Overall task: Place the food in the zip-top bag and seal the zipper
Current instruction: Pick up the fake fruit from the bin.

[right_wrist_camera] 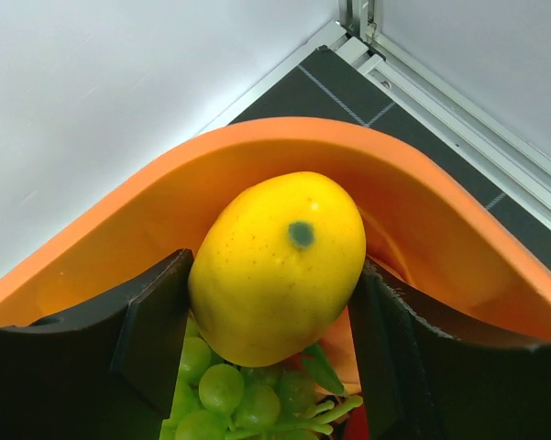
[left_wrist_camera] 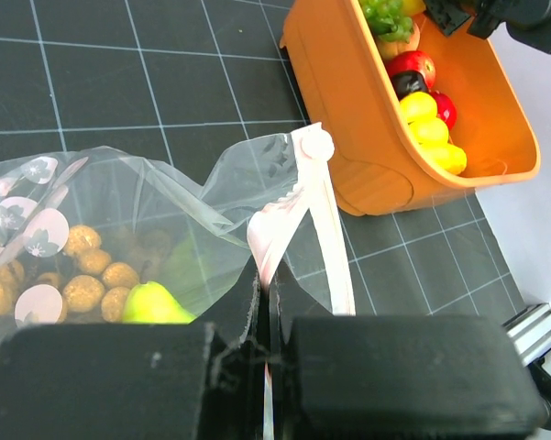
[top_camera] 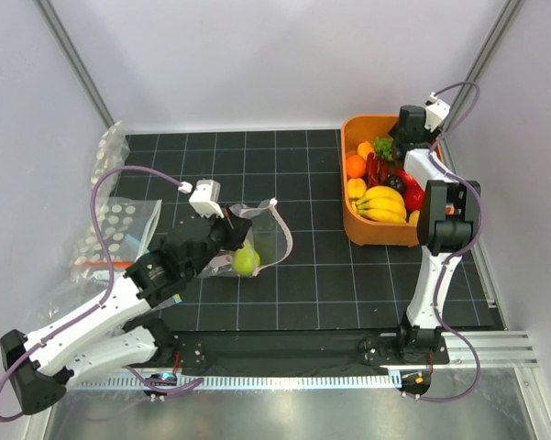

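Left gripper (left_wrist_camera: pixel 264 307): jaws fully closed, pinching the zipper (left_wrist_camera: pixel 298 206), the pale pink rim strip, which stands up out of the closed fingers. The left arm stretches high from its near-left base, forward and right toward the middle of the table (top_camera: pixel 312 275).

The zip-top bag (top_camera: pixel 268 236) is held up by its rim in the gripper with its mouth open. Inside are a green fruit (top_camera: pixel 247 261) and a brown nut-like cluster (left_wrist_camera: pixel 82 275).

Right gripper (right_wrist_camera: pixel 273 302): jaws partly open, one finger against each side of a yellow fruit (right_wrist_camera: pixel 284 229). It looks gripped, though whether it is lifted off the pile is unclear. The right arm rises from its base, bends at the elbow and reaches to the far end of the orange tub (top_camera: pixel 378 236), wrist pointing mostly sideways.

The tub sits at the right of the table and holds bananas (top_camera: pixel 382 203), an orange fruit (top_camera: pixel 355 166), green grapes (top_camera: pixel 382 147) and red pieces (top_camera: pixel 413 197).
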